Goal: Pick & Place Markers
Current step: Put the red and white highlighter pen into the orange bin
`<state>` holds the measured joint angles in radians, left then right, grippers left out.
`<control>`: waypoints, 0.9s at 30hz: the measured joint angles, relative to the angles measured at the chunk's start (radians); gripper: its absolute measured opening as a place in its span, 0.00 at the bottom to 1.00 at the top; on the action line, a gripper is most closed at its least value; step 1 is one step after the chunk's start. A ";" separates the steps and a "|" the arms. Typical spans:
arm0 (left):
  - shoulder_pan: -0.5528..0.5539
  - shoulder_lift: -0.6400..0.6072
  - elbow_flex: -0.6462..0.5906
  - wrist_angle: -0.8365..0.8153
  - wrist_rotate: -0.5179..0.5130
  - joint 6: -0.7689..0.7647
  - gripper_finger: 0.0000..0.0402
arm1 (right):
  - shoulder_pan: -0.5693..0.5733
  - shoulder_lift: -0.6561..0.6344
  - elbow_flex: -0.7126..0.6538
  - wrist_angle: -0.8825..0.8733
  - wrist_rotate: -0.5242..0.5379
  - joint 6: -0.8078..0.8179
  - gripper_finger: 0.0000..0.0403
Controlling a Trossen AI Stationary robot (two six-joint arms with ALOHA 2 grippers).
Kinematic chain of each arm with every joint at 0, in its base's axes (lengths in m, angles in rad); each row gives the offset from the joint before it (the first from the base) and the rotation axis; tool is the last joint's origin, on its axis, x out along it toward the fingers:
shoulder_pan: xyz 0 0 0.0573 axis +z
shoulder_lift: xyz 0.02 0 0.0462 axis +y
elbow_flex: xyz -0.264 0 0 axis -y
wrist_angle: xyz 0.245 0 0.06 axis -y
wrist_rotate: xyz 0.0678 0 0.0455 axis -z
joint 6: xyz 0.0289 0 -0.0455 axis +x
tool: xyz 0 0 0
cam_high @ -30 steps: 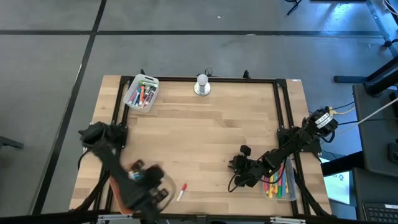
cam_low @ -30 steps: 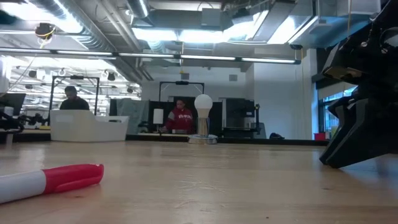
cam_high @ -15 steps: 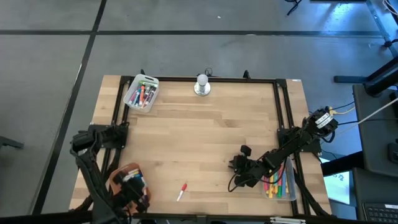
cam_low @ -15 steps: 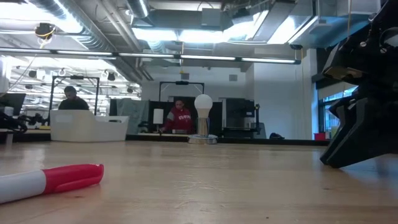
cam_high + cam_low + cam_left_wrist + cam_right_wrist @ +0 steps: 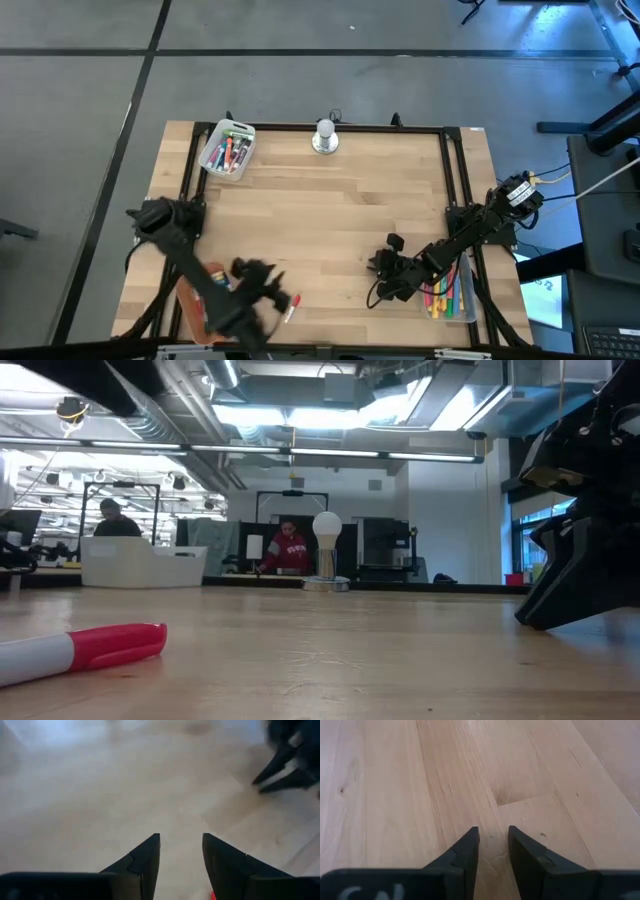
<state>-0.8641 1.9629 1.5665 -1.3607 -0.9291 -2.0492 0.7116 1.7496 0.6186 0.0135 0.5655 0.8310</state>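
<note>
Red-capped white marker (image 5: pixel 291 307) lies at your table's (image 5: pixel 330 210) six o'clock edge: light, stiff, prone to roll; take it mid-barrel. Left gripper (image 5: pixel 270 290) beside it, fingers parted, empty; right gripper (image 5: pixel 385 268) slightly parted, empty.

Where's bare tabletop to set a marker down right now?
Widest free patch: the middle of the table, bordered by the clear tray and white lamp at the far edge and the right claw nearer. Crowded: the near left corner, where the left claw hangs by the red-capped marker, and the near right corner's marker tray.
</note>
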 joint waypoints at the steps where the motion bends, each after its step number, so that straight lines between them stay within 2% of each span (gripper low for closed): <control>1: 0.038 0.000 0.000 0.068 0.045 0.057 0.36 | 0.000 0.000 0.000 0.000 0.000 0.000 0.26; 4: 0.145 0.018 0.001 0.285 0.245 0.283 0.36 | 0.000 0.000 0.000 0.000 0.000 0.007 0.26; 7: 0.221 0.057 0.000 0.477 0.378 0.463 0.36 | 0.000 0.000 0.000 0.000 0.000 0.007 0.26; 13: 0.311 0.095 0.001 0.822 0.456 0.669 0.36 | 0.000 0.000 0.000 0.000 0.000 0.002 0.26; 17: 0.316 0.096 0.001 0.822 0.499 0.750 0.35 | 0.001 0.000 0.000 0.000 -0.002 0.000 0.26; 23: 0.292 0.120 0.001 0.686 0.528 0.653 0.34 | 0.001 0.000 0.000 0.000 -0.002 0.000 0.26; 27: 0.283 0.153 0.001 0.699 0.548 0.649 0.35 | 0.001 0.000 0.000 0.000 -0.002 0.003 0.26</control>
<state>-0.5808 2.1160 1.5679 -0.6615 -0.3812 -1.4005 0.7124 1.7496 0.6186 0.0132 0.5636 0.8342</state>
